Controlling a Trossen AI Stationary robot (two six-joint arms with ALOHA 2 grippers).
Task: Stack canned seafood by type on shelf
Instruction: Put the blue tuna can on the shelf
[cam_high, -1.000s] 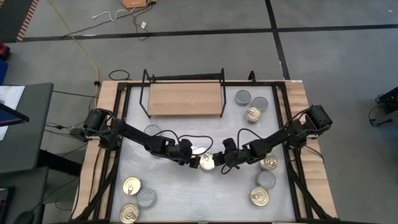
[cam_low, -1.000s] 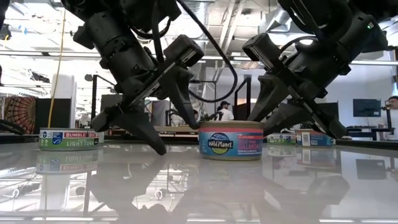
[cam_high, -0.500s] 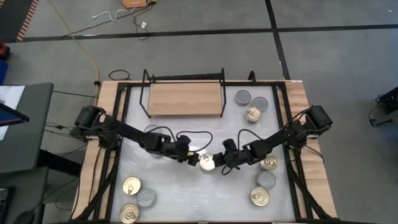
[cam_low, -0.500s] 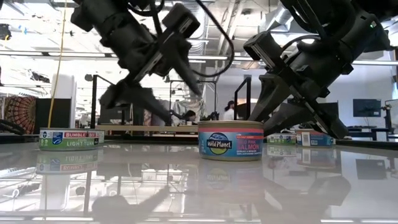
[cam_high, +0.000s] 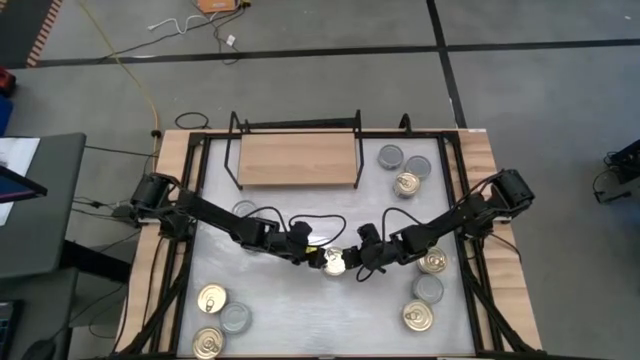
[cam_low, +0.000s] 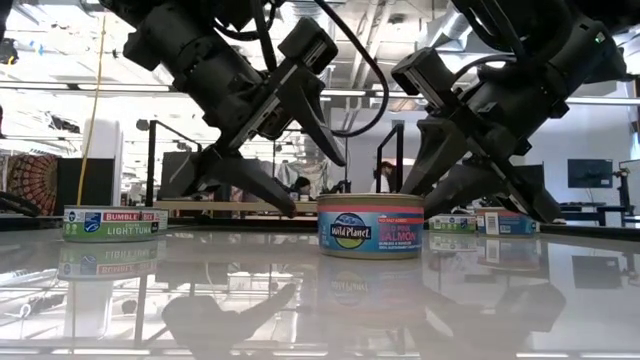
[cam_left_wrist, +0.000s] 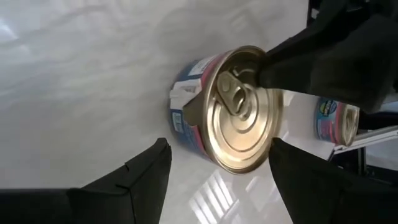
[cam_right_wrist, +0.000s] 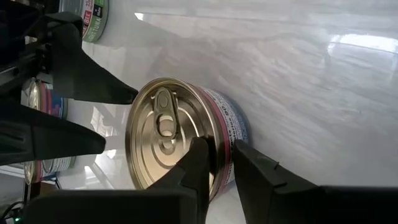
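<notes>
Here the left gripper (cam_high: 313, 257) hangs at about tin-top height over the glossy white bench (cam_high: 300, 310), its dark fingers (cam_left_wrist: 140, 171) spread either side of a gold-topped round salmon tin (cam_high: 334, 262) standing mid-bench. From the right, the right gripper (cam_high: 353, 266) pinches that tin's rim. The light wooden shelf (cam_high: 298, 159) sits behind.

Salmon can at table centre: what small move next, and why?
Probably lower the left end effector around the salmon can: its open fingers are still up at and above the can's rim, while the right end effector pinches its rim.
</notes>
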